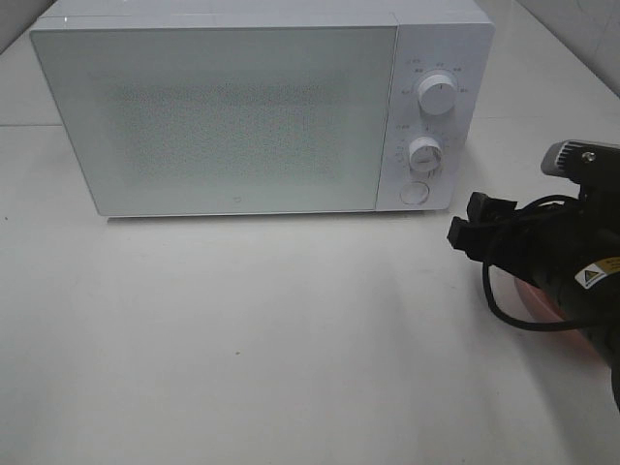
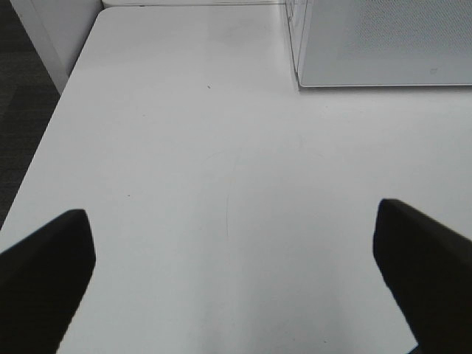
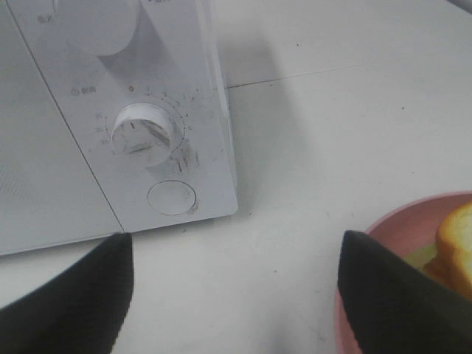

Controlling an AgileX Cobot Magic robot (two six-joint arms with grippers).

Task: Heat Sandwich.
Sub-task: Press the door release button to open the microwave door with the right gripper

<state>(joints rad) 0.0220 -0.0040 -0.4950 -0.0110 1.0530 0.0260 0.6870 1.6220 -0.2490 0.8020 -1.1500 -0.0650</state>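
The sandwich [image 3: 459, 240], tan bread over a green leaf, lies on a pink plate [image 3: 409, 214] at the edge of the right wrist view, mostly cut off. My right gripper [image 3: 236, 295] is open above the table with nothing between its fingers, and one finger [image 3: 391, 295] overlaps the plate's rim. It points at the lower corner of the microwave's control panel. From above, the right gripper [image 1: 465, 221] hovers just right of the microwave [image 1: 223, 107], whose door is closed. The arm covers the sandwich there, and only a sliver of plate [image 1: 542, 305] shows. My left gripper [image 2: 236, 273] is open over bare table.
The control panel has an upper knob [image 1: 437, 96], a lower knob [image 1: 425, 151] and a round button [image 1: 415, 192]. The white table [image 1: 242, 339] stretches in front of the microwave. Its left edge [image 2: 44, 140] shows in the left wrist view.
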